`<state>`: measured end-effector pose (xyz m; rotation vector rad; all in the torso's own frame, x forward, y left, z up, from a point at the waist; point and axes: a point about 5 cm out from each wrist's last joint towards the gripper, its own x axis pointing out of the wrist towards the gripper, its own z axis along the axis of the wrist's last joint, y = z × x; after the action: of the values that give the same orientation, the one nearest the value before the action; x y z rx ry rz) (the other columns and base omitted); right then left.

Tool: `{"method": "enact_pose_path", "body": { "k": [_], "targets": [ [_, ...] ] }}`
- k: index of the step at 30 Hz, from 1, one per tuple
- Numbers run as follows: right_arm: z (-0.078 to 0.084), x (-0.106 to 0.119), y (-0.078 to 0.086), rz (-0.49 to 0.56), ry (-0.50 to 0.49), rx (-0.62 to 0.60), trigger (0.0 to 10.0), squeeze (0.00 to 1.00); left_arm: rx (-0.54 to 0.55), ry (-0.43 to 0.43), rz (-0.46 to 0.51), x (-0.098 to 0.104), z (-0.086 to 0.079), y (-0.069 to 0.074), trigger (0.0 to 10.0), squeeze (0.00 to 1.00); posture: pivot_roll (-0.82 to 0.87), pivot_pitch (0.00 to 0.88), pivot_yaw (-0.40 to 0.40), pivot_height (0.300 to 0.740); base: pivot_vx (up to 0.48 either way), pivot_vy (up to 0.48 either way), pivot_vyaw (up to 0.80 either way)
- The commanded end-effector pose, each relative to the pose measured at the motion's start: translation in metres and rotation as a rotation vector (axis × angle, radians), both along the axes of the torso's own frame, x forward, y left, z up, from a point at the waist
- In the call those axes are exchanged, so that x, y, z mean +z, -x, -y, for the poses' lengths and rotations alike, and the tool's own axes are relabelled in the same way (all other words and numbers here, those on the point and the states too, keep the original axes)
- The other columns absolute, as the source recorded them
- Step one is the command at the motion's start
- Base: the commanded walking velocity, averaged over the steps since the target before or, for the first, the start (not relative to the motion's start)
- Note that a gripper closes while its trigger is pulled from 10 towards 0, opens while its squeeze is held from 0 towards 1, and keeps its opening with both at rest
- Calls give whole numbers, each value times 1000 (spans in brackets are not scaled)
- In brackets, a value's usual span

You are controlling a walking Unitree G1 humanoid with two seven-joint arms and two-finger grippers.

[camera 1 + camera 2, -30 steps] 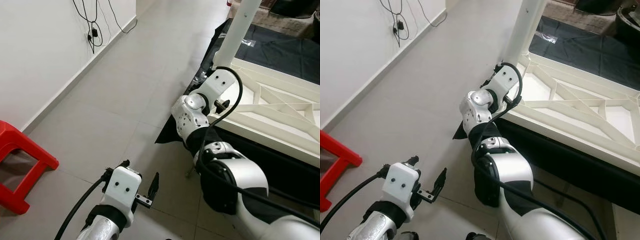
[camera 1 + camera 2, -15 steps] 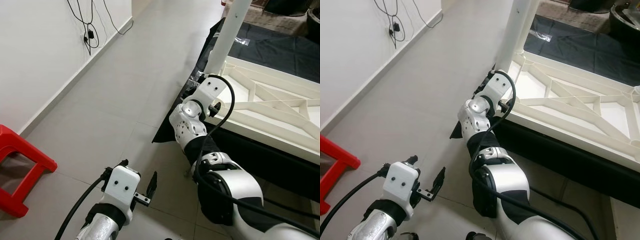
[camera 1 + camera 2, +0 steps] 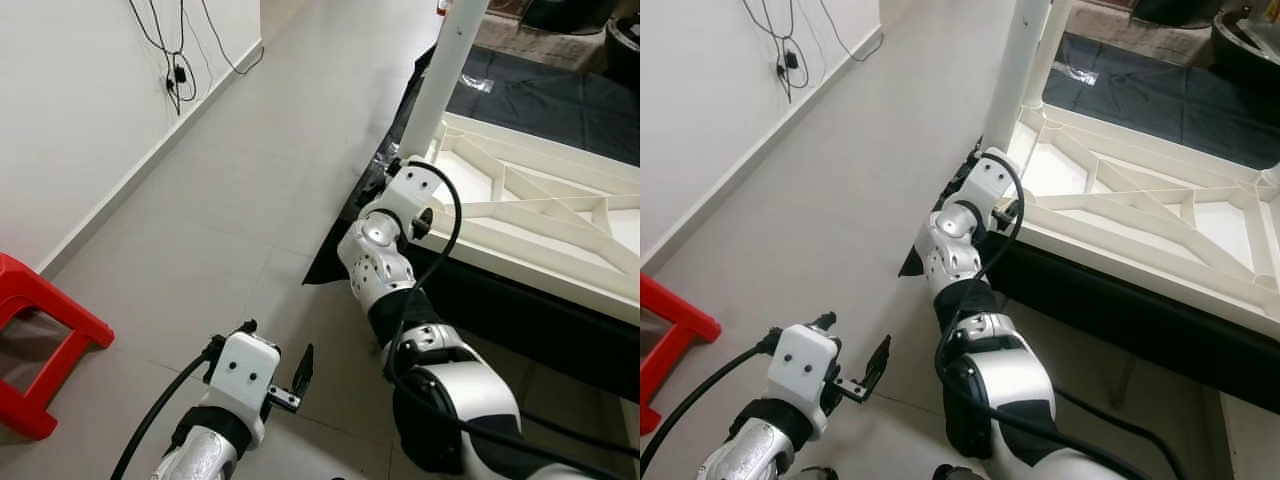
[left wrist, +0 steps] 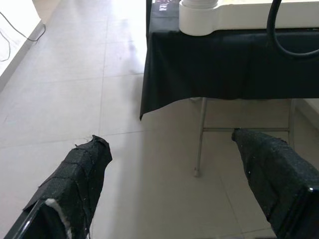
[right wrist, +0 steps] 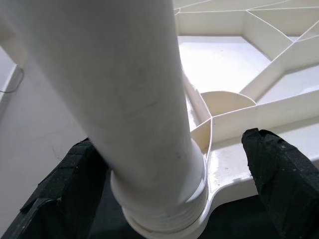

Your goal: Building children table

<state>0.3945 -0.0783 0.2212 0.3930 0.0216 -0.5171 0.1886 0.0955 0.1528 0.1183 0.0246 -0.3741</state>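
Grey tiled floor [image 3: 230, 190]; right gripper [image 5: 164, 199] spread, seemingly astride white table leg [image 5: 124, 99].

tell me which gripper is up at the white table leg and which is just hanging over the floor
The right gripper is at the table leg, one black finger on each side near its socket in the upturned tabletop. The left gripper hangs open over the tiled floor.

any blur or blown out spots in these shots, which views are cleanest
Both eye views are sharp and evenly lit, with soft floor reflections. In the left wrist view the floor near the top washes out to white glare, and the left gripper fingers look soft. In the right wrist view the white table leg is close and blurred, and the tabletop underside panel is overexposed, while the right gripper fingers stay dark.
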Motion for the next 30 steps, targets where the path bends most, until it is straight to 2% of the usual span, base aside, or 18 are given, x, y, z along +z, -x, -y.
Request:
{"method": "enact_pose_path", "body": {
  "k": [1, 10, 15, 17, 19, 20, 22, 24, 27, 30],
  "targets": [
    [-5, -6, 4, -14, 12, 35, 10000, 0, -8, 2, -20, -5, 1, 1, 10000, 0, 178, 152, -99, 740, 0, 0, 0],
    [-6, -10, 10, -26, 13, 67, 10000, 0, -8, 2, -18, -6, 0, -1, 10000, 0, 174, 153, -98, 740, 0, 0, 0],
    [0, -24, 21, -49, 46, 128, 10000, 0, 1, -3, -13, -7, -1, -5, 10000, 0, 172, 141, -94, 740, 0, 0, 0],
    [0, -24, 21, -49, 46, 128, 10000, 0, 1, -3, -13, -7, -1, -5, 10000, 0, 172, 141, -94, 740, 0, 0, 0],
    [3, -35, 32, -67, 87, 184, 10000, 0, 5, -4, -12, -7, -3, -7, 10000, 0, 169, 132, -95, 740, 0, 0, 0],
    [3, -35, 32, -67, 87, 184, 10000, 0, 5, -4, -12, -7, -3, -7, 10000, 0, 169, 132, -95, 740, 0, 0, 0],
    [5, -51, 47, -105, 109, 256, 10000, 0, 9, -7, -14, -8, -4, -9, 10000, 0, 164, 128, -90, 740, 0, 0, 0],
    [5, -51, 47, -105, 109, 256, 10000, 0, 9, -7, -14, -8, -4, -9, 10000, 0, 164, 128, -90, 740, 0, 0, 0],
    [9, -62, 62, -134, 134, 331, 10000, 0, 15, -14, -13, -10, -6, -11, 10000, 0, 164, 124, -90, 740, 0, 0, 0],
    [41, -83, 90, -217, 218, 405, 10000, 0, 52, -31, -9, -12, -15, -11, 10000, 0, 153, 114, -91, 740, 0, 0, 0]
  ]
}}
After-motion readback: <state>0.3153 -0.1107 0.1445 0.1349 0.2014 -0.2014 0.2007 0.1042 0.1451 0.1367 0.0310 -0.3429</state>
